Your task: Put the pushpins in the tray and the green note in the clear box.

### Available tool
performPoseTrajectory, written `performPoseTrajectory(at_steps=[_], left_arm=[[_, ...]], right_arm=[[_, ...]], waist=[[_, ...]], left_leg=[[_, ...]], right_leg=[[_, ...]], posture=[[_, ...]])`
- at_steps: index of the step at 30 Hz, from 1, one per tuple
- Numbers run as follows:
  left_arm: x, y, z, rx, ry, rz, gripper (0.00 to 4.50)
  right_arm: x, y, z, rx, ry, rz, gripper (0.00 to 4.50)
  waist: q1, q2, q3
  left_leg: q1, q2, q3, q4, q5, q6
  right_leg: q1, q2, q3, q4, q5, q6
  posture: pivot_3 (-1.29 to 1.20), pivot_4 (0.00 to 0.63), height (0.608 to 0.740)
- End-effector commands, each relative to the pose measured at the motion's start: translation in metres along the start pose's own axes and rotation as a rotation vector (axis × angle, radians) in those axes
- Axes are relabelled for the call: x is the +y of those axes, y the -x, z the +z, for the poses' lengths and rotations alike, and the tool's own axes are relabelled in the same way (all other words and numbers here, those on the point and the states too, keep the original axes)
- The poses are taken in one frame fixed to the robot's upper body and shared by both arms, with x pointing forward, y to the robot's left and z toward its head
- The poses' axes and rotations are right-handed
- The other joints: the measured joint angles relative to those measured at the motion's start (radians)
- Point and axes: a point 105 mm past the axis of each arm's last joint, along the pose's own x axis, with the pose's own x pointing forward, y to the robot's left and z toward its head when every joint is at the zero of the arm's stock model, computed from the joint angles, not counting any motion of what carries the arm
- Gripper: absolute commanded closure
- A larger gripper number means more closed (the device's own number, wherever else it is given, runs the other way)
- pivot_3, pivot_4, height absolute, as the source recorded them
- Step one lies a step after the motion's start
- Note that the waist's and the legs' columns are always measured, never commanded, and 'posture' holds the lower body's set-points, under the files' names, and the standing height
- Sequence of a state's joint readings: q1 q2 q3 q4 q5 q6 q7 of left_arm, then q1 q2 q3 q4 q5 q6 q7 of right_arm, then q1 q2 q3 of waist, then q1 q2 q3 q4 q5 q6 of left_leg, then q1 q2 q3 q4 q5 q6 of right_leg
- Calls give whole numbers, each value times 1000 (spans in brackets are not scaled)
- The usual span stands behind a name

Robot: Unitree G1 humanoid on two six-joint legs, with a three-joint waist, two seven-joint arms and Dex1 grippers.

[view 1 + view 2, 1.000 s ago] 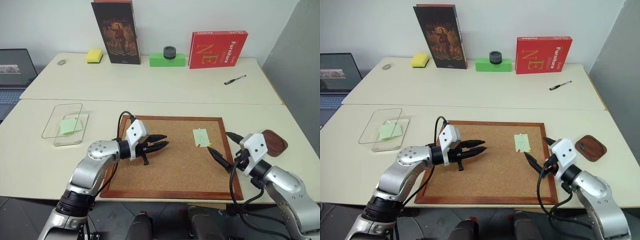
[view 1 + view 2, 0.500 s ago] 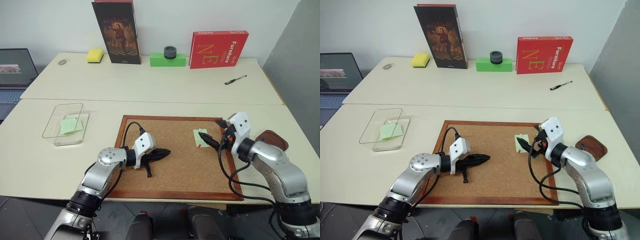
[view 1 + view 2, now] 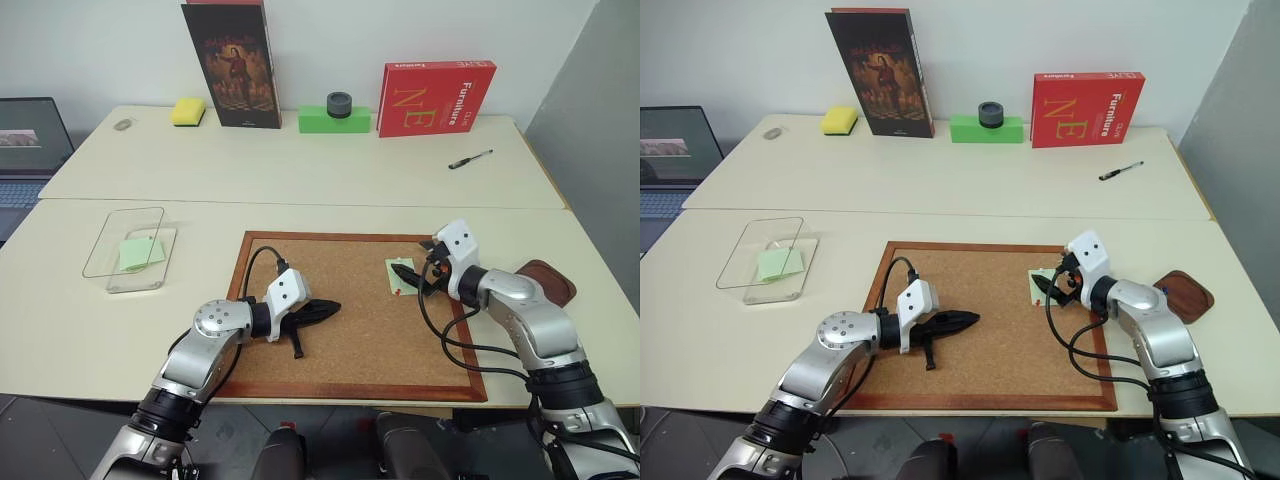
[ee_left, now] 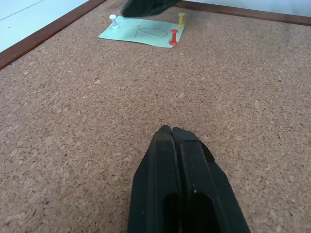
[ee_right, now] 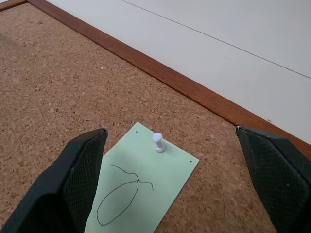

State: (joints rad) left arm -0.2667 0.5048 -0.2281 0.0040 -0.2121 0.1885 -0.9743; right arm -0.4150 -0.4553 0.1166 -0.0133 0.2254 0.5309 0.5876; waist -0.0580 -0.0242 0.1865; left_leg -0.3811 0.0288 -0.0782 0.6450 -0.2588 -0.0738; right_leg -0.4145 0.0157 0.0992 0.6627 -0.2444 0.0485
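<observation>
- Reaching over the green note point(image 5: 141, 194), the right gripper point(image 5: 170, 170) has been brought in from the corkboard point(image 3: 350, 330) edge, its fingers wide open around the white pushpin point(image 5: 158, 141).
- The left gripper point(image 4: 171, 133) has been shut on nothing, at the note's 9 o'clock.
- No pin is pulled yet; the tray point(image 3: 548, 282) waits at 3 o'clock.

we see bright, even room light, with soft short shadows under both arms on the corkboard point(image 3: 350, 300). the pale table point(image 3: 300, 160) shows no harsh glare. the head views are sharp throughout. in the left wrist view the shut left end effector point(image 4: 171, 130) looks slightly soft, while the cork grain stays crisp.
</observation>
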Motion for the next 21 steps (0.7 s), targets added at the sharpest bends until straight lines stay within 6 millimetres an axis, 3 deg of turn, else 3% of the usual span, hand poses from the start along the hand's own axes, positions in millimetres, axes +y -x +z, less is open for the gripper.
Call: performPoseTrajectory(at_steps=[1, 2, 3, 5, 9, 21], left_arm=[[-9, -1, -9, 32, 28, -27, 4468], [-9, -1, -10, 32, 29, -27, 4468], [-10, 0, -10, 33, 30, -27, 4500], [-10, 1, -10, 35, 31, -25, 4500], [-10, 1, -11, 36, 33, -21, 4500], [-8, 3, -14, 52, 38, -16, 4500]], right_arm=[[-4, -7, 11, -33, 42, -1, 0], [-5, -8, 10, -32, 44, -5, 0], [-6, -10, 10, -29, 46, -10, 378], [-10, -13, 9, -24, 53, -26, 658], [-11, -15, 8, -26, 59, -24, 1673], [-6, -12, 7, -25, 94, 5, 4078]], waist=[[0, 0, 0], [0, 0, 0], [0, 0, 0], [0, 0, 0], [0, 0, 0], [0, 0, 0]], left_leg=[[0, 0, 0, 0, 0, 0], [0, 0, 0, 0, 0, 0], [0, 0, 0, 0, 0, 0], [0, 0, 0, 0, 0, 0], [0, 0, 0, 0, 0, 0], [0, 0, 0, 0, 0, 0]], right_leg=[[0, 0, 0, 0, 0, 0], [0, 0, 0, 0, 0, 0], [0, 0, 0, 0, 0, 0], [0, 0, 0, 0, 0, 0], [0, 0, 0, 0, 0, 0], [0, 0, 0, 0, 0, 0]], posture=[[0, 150, 740], [0, 150, 740], [0, 150, 740], [0, 150, 740], [0, 150, 740], [0, 150, 740]])
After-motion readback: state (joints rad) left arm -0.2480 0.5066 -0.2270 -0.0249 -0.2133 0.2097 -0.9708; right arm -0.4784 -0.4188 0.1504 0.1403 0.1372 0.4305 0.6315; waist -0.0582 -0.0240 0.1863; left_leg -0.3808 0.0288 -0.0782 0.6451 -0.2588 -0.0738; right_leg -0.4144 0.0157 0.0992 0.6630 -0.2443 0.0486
